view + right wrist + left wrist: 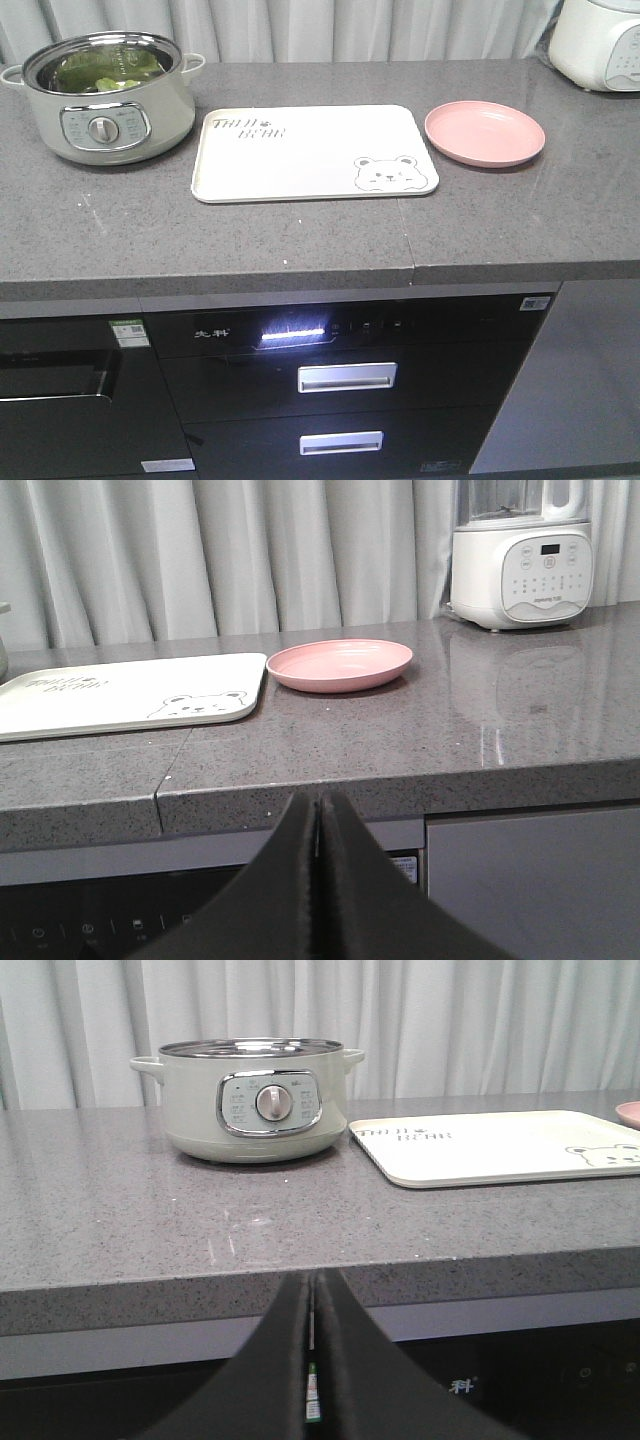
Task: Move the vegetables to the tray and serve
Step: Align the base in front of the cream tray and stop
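Front view first: the tray [300,160] lies flat mid-counter [250,240], its long side running left to right along the edge. It is cream-white with rounded corners. Grey lettering sits in its far left corner, the second word reading "BEAR", and a winking bear face sits in its near right corner, both upright to this camera. The vegetables [100,70] are not on it; they lie in the pot [100,110] to the tray's left, ruffled green leaves spread across the bottom, with no clear direction to the heap. A pink plate [485,132] sits just right of the tray, apart from it. Below, a black cabinet front [350,380] carries white characters reading "先科". Over to the left wrist: the left gripper [312,1285] hangs above counter height, fingers pressed together on nothing, facing the pot's dial; the leaves are hidden behind the pot wall. Right wrist now: the right gripper [318,800] is likewise closed up and empty, facing the plate, with a white blender [520,555] far right, its panel print unreadable.
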You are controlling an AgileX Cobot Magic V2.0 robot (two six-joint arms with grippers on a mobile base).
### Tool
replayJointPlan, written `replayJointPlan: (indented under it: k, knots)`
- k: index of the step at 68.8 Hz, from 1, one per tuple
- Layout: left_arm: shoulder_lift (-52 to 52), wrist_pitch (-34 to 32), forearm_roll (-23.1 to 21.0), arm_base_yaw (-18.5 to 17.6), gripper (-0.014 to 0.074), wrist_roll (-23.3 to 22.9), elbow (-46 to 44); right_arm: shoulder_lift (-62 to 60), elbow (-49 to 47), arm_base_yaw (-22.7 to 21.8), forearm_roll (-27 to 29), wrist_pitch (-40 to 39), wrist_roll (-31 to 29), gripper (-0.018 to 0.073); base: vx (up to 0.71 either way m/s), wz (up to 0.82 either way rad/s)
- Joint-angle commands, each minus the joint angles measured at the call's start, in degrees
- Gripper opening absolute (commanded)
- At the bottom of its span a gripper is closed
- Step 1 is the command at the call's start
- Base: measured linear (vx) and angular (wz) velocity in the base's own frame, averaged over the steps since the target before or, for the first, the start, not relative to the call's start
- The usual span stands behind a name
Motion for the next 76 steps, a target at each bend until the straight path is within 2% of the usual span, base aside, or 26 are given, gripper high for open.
replayJointPlan:
  k: [1, 76]
  knots:
    - [-0.85, -4.04, -0.17, 0.08, -0.0006, -0.53, 1.59, -0.3, 0.91, -0.32, -0.71, -4.47, -0.16, -0.0003, 0.09, 0.02]
    - [-0.85, -4.04, -0.17, 0.08, -0.0006, -0.53, 1.59, -0.3, 0.91, -0.32, -0.71, -4.39, -0.16, -0.0003, 0.1, 0.02]
